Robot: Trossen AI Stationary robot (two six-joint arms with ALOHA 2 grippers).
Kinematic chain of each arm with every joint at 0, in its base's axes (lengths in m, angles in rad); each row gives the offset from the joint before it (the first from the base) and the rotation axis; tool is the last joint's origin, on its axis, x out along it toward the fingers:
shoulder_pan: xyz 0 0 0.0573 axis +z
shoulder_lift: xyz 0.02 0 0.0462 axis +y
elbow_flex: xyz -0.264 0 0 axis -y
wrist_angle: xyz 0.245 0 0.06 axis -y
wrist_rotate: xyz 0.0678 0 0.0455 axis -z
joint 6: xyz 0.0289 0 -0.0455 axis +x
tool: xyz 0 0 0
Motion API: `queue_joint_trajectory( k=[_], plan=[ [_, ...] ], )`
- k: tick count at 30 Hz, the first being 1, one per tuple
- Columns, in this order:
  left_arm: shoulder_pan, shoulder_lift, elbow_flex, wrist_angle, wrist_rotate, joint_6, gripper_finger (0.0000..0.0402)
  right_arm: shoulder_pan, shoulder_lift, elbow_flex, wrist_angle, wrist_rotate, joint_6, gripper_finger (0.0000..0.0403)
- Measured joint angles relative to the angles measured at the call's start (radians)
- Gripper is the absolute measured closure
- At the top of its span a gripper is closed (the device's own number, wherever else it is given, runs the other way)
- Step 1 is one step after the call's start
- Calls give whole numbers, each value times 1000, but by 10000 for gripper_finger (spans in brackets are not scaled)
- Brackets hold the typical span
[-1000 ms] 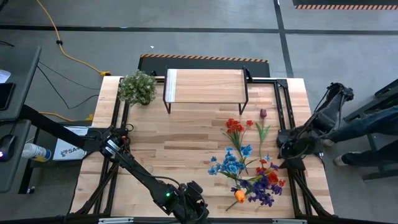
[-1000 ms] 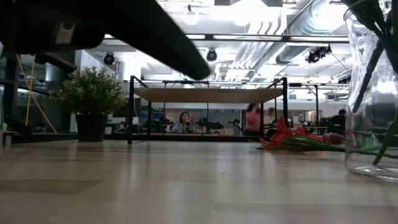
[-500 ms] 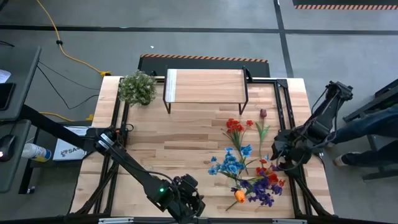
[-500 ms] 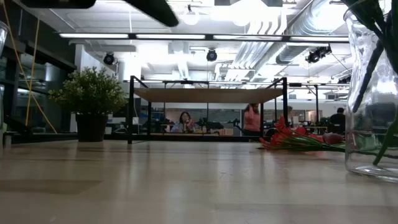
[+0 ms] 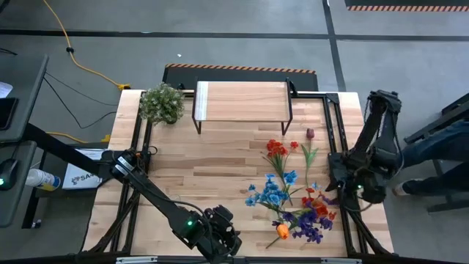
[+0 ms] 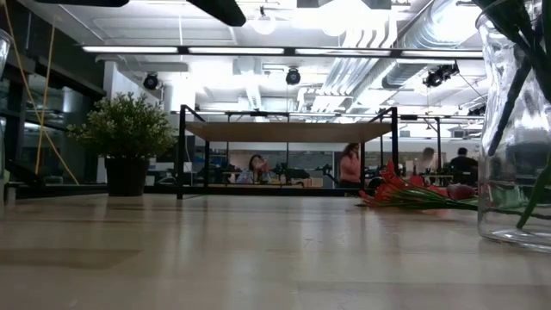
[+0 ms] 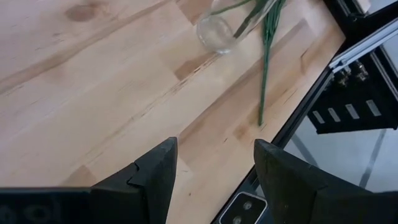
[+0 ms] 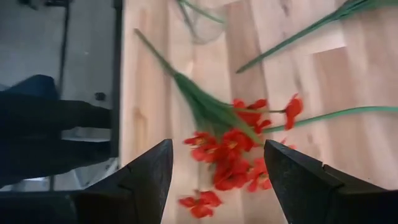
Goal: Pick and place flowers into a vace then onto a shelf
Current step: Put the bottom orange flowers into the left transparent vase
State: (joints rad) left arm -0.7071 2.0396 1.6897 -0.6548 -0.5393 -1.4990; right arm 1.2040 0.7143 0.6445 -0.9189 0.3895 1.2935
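Observation:
A clear glass vase stands upright near the table's front right with green stems in it. Loose flowers lie flat on the table's right half: red blooms and a dark red tulip; blue blooms stand in the vase, with purple blooms and an orange tulip close by. The shelf stands on its black legs at the far middle. My left gripper hangs open above the front edge, left of the vase. My right gripper is open above a red spray by the right edge.
A bushy potted plant stands at the far left beside the shelf. Black frame rails run along the table's right edge, and a person's leg is just beyond it. One green stem stretches from the vase toward the front edge.
My left gripper has risen and drawn back a little toward the table's left, away from the vase, then held still. My right arm has swung at the right edge, and its gripper has turned and shifted slightly toward the near edge over the red spray. Both stay open.

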Motion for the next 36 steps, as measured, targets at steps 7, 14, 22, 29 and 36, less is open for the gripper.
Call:
queue_joint_trajectory(
  k=[7, 14, 22, 29, 36],
  plan=[
    [0, 0, 0, -2, 1, 0, 156, 124, 60, 0, 25, 33, 129, 160],
    [0, 0, 0, -2, 1, -3, 156, 129, 261, 0, 136, 45, 105, 160],
    [0, 1, 0, 0, 29, -29, 156, 128, 438, 0, 266, 129, 32, 160],
    [0, 2, 0, 0, 40, -51, 156, 89, 540, 0, 364, 128, -83, 160],
    [0, -2, 0, 0, 40, -55, 156, 14, 602, 1, 418, 100, -233, 160]
  ],
)
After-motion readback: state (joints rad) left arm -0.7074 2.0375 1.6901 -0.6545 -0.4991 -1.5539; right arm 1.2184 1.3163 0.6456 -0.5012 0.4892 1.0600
